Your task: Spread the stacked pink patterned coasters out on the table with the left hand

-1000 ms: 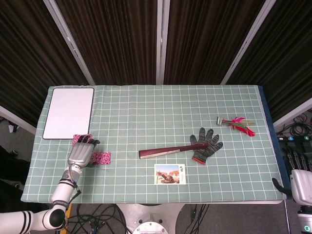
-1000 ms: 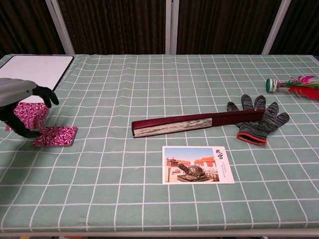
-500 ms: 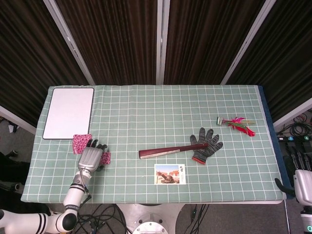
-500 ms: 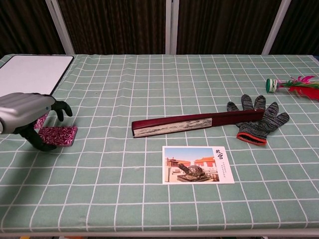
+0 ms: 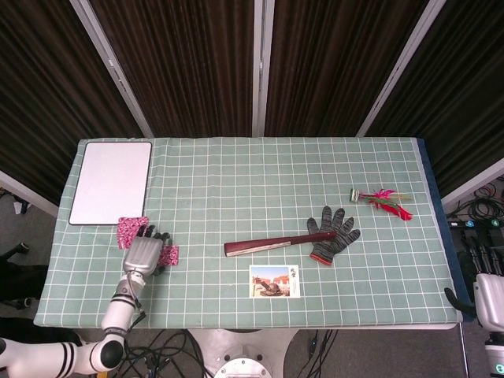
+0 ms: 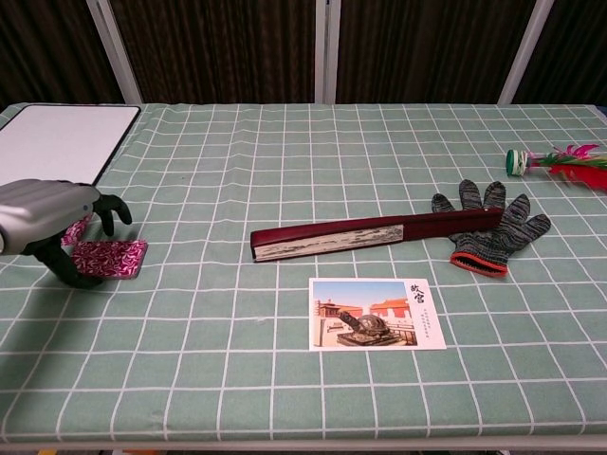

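Note:
A pink patterned coaster (image 5: 172,254) lies flat on the green checked cloth, its left part hidden under my left hand (image 5: 144,253). In the chest view this coaster (image 6: 114,257) shows just right of my left hand (image 6: 47,213), whose dark fingers (image 6: 109,210) arch over its near-left end with the thumb down at its edge. The rest of the pink coasters (image 5: 130,231) sit just behind and to the left of the hand, mostly hidden in the chest view (image 6: 76,230). My right hand (image 5: 487,293) hangs off the table's right end and holds nothing.
A white board (image 5: 111,181) lies at the far left, behind the coasters. A closed dark red fan (image 5: 268,245), a grey knit glove (image 5: 332,234), a postcard (image 5: 274,281) and a pink feathered shuttlecock (image 5: 382,198) occupy the middle and right.
My left hand has left the pink stack, swung right over the single flat coaster, then eased slightly back left. The stack now lies uncovered behind it. The right hand has not moved.

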Motion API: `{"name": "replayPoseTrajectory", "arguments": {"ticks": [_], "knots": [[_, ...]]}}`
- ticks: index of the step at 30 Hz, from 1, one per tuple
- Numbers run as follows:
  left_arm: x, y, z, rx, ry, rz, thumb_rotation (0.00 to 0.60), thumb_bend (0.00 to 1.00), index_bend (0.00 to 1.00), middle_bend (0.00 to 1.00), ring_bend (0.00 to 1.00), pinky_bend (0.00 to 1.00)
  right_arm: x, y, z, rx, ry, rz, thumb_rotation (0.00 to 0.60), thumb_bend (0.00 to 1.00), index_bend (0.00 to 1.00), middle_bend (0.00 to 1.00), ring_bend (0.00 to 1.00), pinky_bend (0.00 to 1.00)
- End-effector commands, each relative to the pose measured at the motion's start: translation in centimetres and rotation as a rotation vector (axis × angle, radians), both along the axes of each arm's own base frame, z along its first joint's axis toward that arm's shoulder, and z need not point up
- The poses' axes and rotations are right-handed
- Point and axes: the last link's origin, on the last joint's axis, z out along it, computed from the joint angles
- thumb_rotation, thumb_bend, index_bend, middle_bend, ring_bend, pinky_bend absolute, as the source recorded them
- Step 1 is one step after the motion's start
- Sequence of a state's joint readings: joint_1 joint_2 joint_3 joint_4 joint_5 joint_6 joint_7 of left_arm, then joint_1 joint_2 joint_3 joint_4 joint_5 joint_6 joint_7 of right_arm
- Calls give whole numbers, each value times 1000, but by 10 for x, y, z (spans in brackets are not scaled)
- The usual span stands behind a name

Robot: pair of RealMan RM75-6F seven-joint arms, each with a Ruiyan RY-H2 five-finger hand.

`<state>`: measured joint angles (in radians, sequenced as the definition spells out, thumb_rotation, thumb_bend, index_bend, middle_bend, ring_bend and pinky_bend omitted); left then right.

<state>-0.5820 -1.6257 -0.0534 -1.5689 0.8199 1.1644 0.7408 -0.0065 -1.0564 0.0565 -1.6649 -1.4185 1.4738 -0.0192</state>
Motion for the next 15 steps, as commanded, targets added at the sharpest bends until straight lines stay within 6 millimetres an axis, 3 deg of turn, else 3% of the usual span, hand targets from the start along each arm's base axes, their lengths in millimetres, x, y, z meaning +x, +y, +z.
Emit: {"name": "replayPoseTrajectory", "arguments": {"ticks": [1,15], "knots": [[-1,1,0,4,0,1,600,194,224,297,63,80,0,0,0,1,0,-2,600,141,0,0,0,0],[-2,1,-3,2,-1,-2,600,203,241,344,64,80,-3,-1,1,-4,-5,-8,600,142,0,0,0,0]]}}
